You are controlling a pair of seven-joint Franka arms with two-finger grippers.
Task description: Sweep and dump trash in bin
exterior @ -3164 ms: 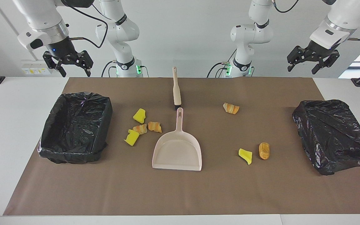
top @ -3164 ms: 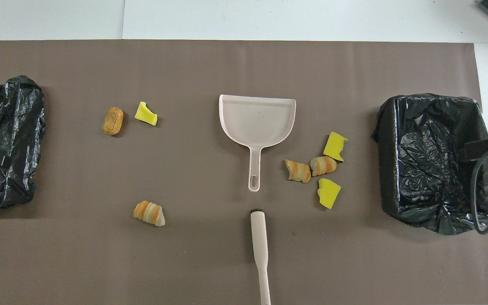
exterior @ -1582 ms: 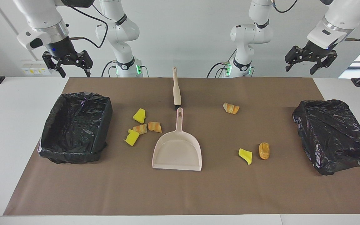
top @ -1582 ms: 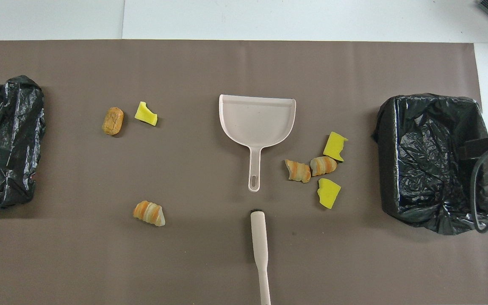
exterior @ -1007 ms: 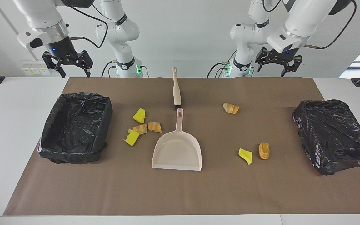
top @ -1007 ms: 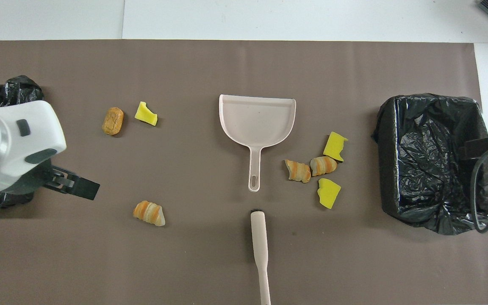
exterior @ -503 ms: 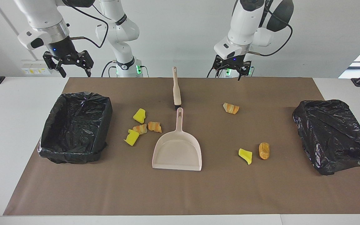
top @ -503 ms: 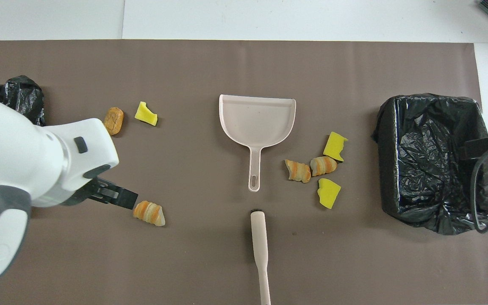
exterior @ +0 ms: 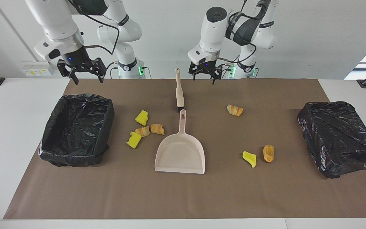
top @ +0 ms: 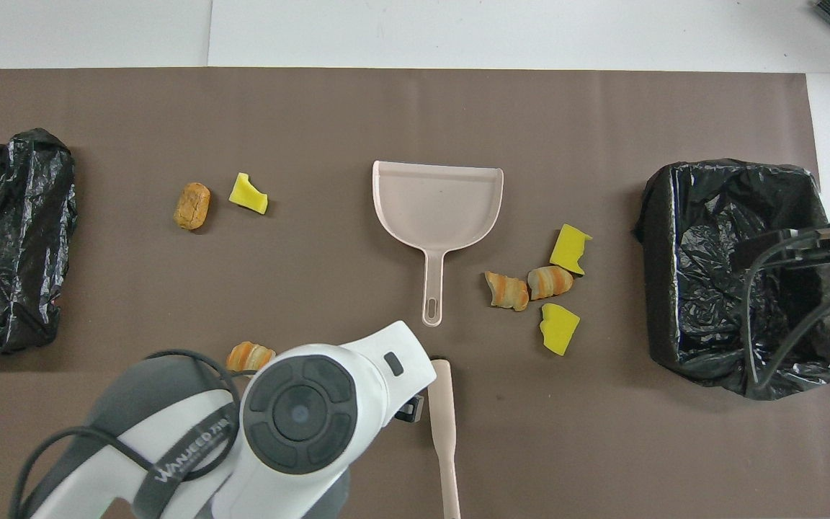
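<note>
The left end effector (exterior: 204, 75) has swung in from over the table's left-arm end and now hangs, fingers spread and empty, over the mat's robot-side edge just beside the brush (exterior: 179, 90) handle; the right end effector (exterior: 83, 72) has shifted slightly toward the middle and dropped a little, also spread and empty, over the mat's edge near the open bin (exterior: 76, 128). Reading the facing view from its left: that black-lined open bin stands toward the right arm's end, then a cluster of trash, two yellow sponge chunks (exterior: 141, 118) (exterior: 134, 140) with two croissant pieces (exterior: 142, 131) (exterior: 157, 129) between them, lies beside the dustpan (exterior: 180, 149), whose handle points at the brush's bristle end. Past it lie a lone croissant (exterior: 234, 110), nearer the robots, and a yellow chunk (exterior: 249, 158) just beside a brown pastry (exterior: 268, 153), with a crumpled black bag (exterior: 340, 137) toward the left arm's end. The overhead view shows the dustpan's (top: 436, 202) bare inside, but the left arm's wrist there covers part of the lone croissant (top: 246, 354) and the left end effector, leaving only a dark sliver beside the brush (top: 444, 425). Of the right arm, only cables and a dark body over the bin (top: 739, 274) appear.
</note>
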